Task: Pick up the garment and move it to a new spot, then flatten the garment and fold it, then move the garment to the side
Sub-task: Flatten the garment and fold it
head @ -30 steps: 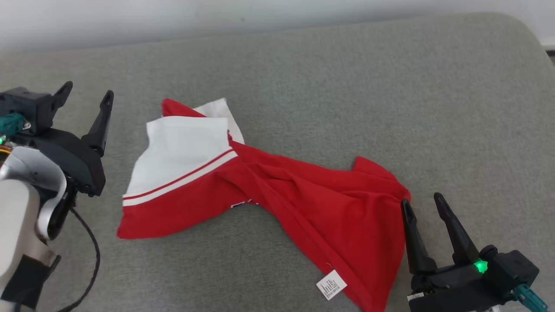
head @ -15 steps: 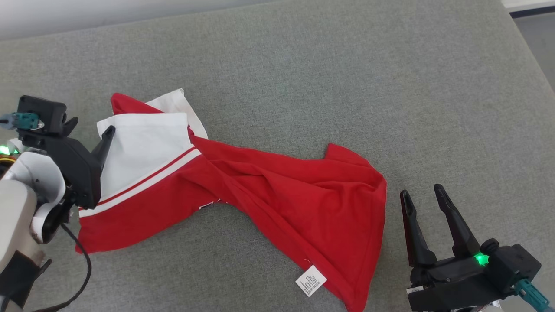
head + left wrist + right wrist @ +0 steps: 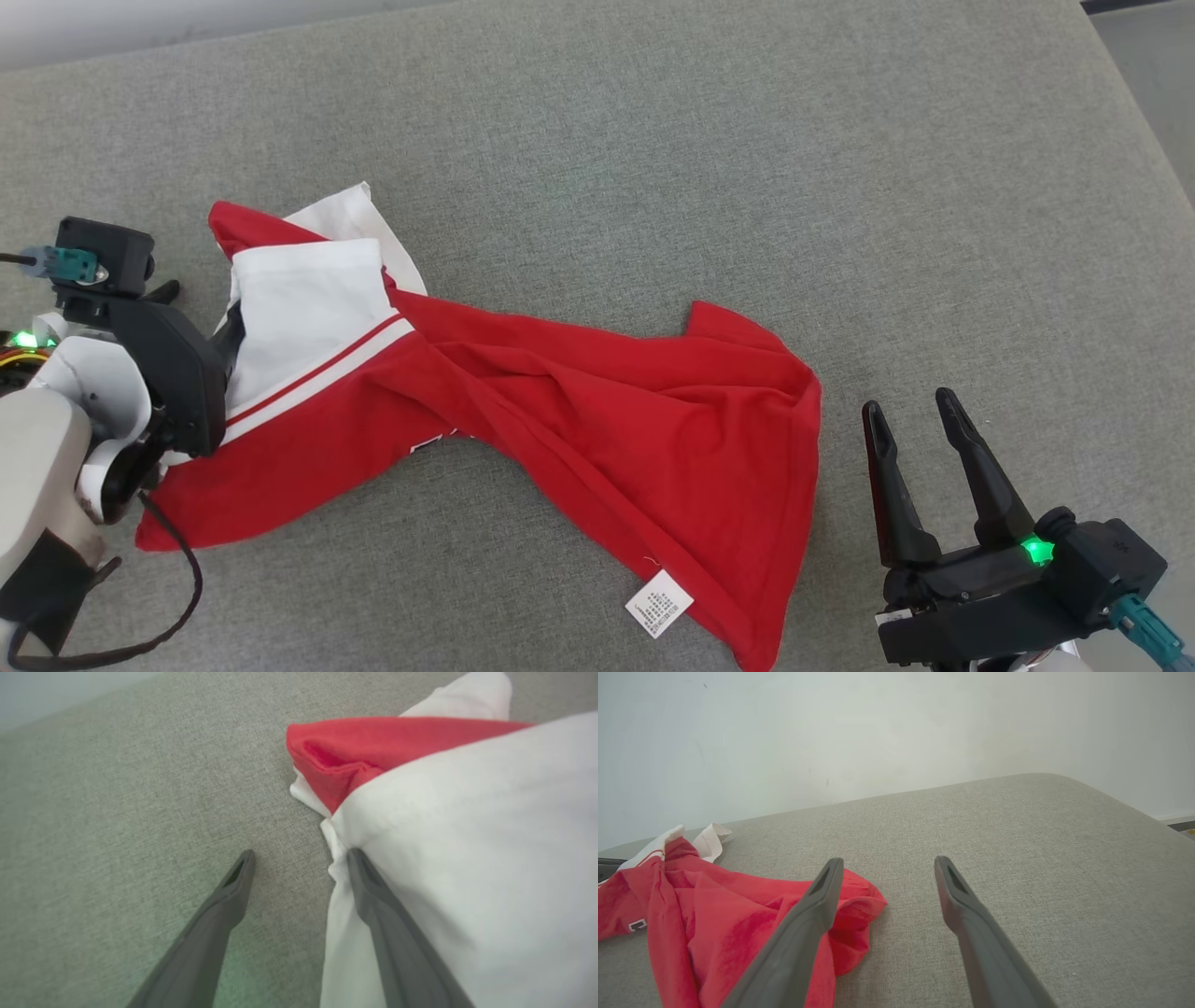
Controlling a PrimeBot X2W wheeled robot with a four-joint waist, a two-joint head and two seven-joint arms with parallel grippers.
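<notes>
- Garment point(image 3: 597, 411), red with a white panel point(image 3: 308, 308), lies crumpled on a grey cushion point(image 3: 653, 140) between the two tools.
- Left gripper point(image 3: 301, 853): jaws apart, nothing clamped. One finger is against the white panel's edge, the other over bare cushion.
- Right gripper point(image 3: 910, 401): jaws apart, empty. The red hem is just to its left, not touching.
- Risk: the left jaws hold only a sliver of cloth between them. Closing here may pinch one thin layer, which could slip out on the lift.
- Risk: a left-only lift would probably drag the red end along the cushion in a bunch.
- Risk: a low fingertip could dig into the cushion.
- Unclear: whether the left finger is over or under the white edge.
- The left wrist body hides part of the garment's left edge. The chest print is folded under, and the label point(image 3: 659, 603) is too small to read.
</notes>
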